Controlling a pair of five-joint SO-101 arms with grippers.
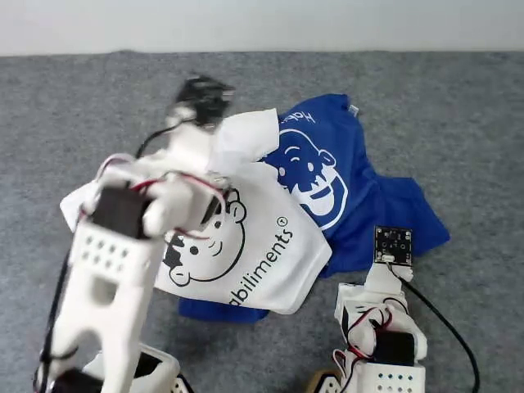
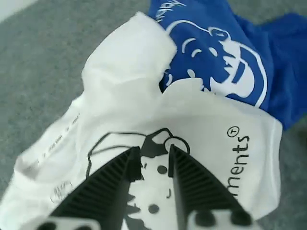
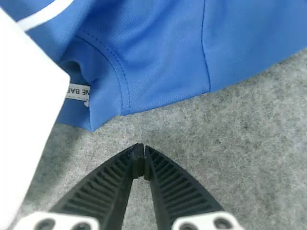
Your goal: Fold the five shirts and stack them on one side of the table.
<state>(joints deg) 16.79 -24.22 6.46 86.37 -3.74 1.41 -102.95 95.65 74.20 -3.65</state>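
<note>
A white shirt (image 1: 270,246) with a black cartoon print lies spread and rumpled over a blue shirt (image 1: 368,205) with a white print, mid-table. My left gripper (image 2: 153,151) hangs well above the white shirt (image 2: 129,96), over its black print; its fingers stand a little apart, open, with nothing between them. Beyond it one white sleeve overlaps the blue shirt (image 2: 268,57). My right gripper (image 3: 142,152) is shut and empty over bare grey cloth, a short way from the hem of the blue shirt (image 3: 168,48). A corner of the white shirt (image 3: 19,120) lies beside it.
The grey felt table top (image 1: 458,123) is bare to the far right and far left of the shirts. The left arm (image 1: 123,246) rises large over the white shirt's left part. The right arm (image 1: 381,327) stands at the near edge, right of the shirts.
</note>
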